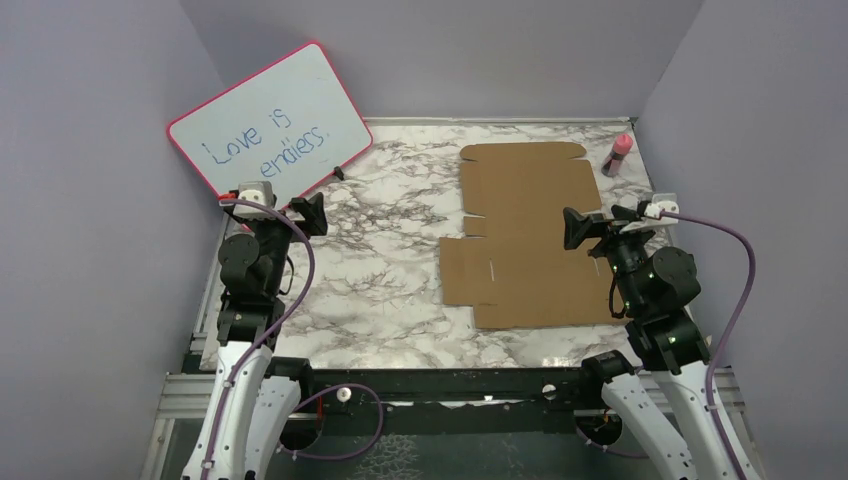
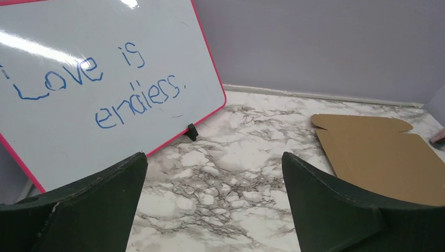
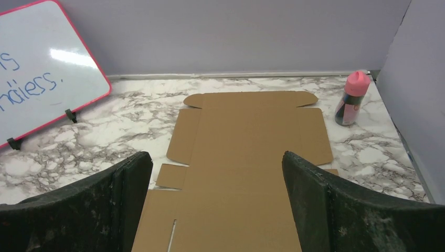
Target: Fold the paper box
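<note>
- Brown corrugated cardboard, the flat die-cut paper box (image 1: 525, 235) with its flaps and slits, lay unfolded on the right half of the white marble-patterned table (image 1: 390, 270).
- Its far edge, with rounded tabs at both ends, pointed at the back wall; its near edge lay close to the right arm's base.
- We saw the right gripper (image 1: 577, 228) hovering over the right-hand part of the sheet, its two black fingers (image 3: 309, 194) spread wide and grasping nothing. From the wrist, the cardboard showed flat between and below them.
- We saw the left gripper (image 1: 312, 214) well apart from the sheet, above the table's left side, likewise spread wide and empty.
- A pink-framed rectangular whiteboard (image 1: 270, 120) with blue handwriting stood tilted at the back left corner, just behind the left gripper.
- A small dark bottle (image 1: 618, 155) with a pink cap stood upright near the back right corner, just beside the sheet's far right edge and not touching it.
</note>
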`<act>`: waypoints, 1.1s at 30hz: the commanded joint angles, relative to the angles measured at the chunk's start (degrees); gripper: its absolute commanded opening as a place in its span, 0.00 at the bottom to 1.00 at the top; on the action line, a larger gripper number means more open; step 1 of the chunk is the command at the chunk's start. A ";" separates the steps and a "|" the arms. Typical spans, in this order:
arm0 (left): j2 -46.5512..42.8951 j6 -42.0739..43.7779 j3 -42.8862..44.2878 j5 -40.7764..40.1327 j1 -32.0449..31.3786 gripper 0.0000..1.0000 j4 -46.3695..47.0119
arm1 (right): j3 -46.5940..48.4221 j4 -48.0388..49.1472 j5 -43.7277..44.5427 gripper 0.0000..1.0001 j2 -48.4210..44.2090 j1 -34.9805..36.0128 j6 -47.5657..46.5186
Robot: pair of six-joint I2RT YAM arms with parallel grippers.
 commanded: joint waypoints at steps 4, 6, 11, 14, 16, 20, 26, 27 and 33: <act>1.09 0.23 -0.35 2.52 -0.28 0.99 1.87 | -0.88 1.52 1.29 1.00 -1.29 0.31 -0.77; 1.61 -0.21 -0.17 1.46 -0.27 0.99 1.20 | -0.94 1.60 1.26 1.00 -1.59 0.24 -0.77; 2.16 -2.11 -0.28 0.31 -0.33 0.99 0.67 | -1.04 1.80 0.64 1.00 -1.48 0.32 -0.39; 2.30 -3.69 -1.44 2.69 -0.32 0.99 2.30 | -0.81 1.61 -0.51 1.00 -1.07 0.33 0.19; 2.68 -4.66 -2.00 5.54 -0.30 0.99 3.18 | -0.70 1.34 -1.46 1.00 -0.70 0.26 0.99; 4.23 -9.43 -1.93 11.38 -0.76 0.99 3.50 | -0.21 0.25 -4.23 1.00 0.06 0.27 2.24; 9.39 -17.22 -4.41 21.00 -3.36 0.99 4.70 | -0.13 -0.14 -7.87 1.00 0.67 0.31 4.16; 10.84 -18.56 -4.72 22.54 -3.87 0.98 4.69 | -0.13 -0.48 -8.20 1.00 0.99 0.25 4.57; 19.60 -23.56 -5.45 24.67 -10.55 0.94 5.73 | -1.81 0.51 -12.53 1.00 2.47 0.29 6.94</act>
